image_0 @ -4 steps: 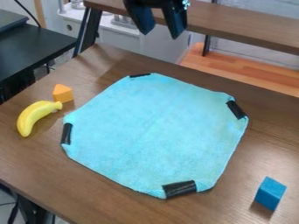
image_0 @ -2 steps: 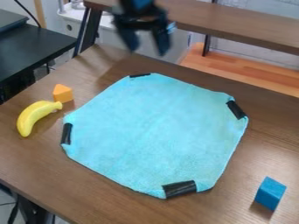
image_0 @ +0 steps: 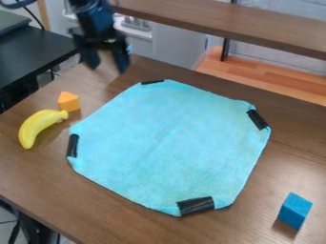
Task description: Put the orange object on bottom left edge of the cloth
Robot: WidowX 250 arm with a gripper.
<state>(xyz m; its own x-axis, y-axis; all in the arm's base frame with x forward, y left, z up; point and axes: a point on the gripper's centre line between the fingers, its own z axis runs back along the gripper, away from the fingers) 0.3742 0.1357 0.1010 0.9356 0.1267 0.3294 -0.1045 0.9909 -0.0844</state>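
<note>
Table (image_0: pixel 38 176) spans the bottom of the frame, with a blue block (image_0: pixel 295 210) at lower right, apart from the cloth (image_0: pixel 168 147). Black tape (image_0: pixel 196 206) marks the cloth's corners. Left of it lies a yellow banana (image_0: pixel 38 127), its stem end just beside the orange block (image_0: pixel 68 102). That block rests on the wood at the left of the frame, off the cloth, outside the fingers and lower left of them. Higher, toward upper left, hangs the gripper (image_0: pixel 108 66), blurred, its fingers spread with a gap between.
</note>
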